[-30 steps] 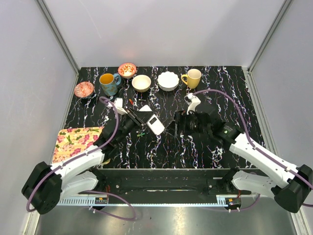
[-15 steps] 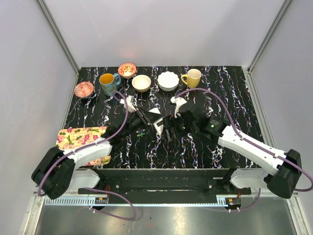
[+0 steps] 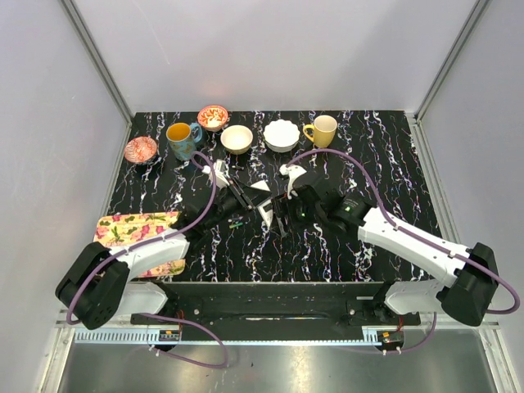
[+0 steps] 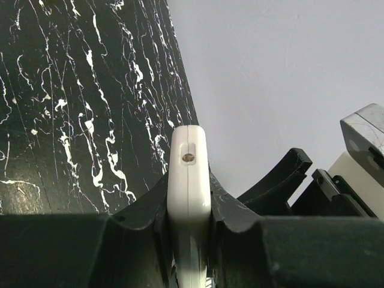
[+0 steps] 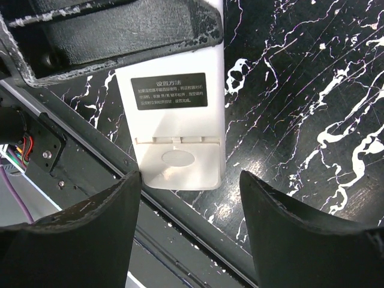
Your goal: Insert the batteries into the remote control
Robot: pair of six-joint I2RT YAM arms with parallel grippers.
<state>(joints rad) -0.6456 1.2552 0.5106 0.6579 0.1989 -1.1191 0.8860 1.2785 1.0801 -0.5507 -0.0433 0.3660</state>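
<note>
My left gripper (image 4: 189, 201) is clamped on the two flat faces of the remote control (image 4: 188, 168), which sticks out past my fingertips with its narrow edge showing, the black marbled table (image 4: 72, 90) off to their left. My right gripper (image 5: 189, 183) stands wide, a finger on either side of the remote's end without touching it. Just beyond those tips is its back cover panel (image 5: 177, 162), and farther out a black printed label (image 5: 173, 91).

Centre's jammed: left gripper (image 4: 189, 207) is pinching the remote control (image 4: 188, 162) while the right gripper (image 5: 189, 186) is hanging spread at its end. Blue mug (image 3: 182, 140), beige bowl (image 3: 237, 139), white bowl (image 3: 281, 135) and yellow mug (image 3: 322, 131) are walling off the back; floral cloth (image 3: 131, 230) is hogging front-left. Right side is looking passable.
</note>
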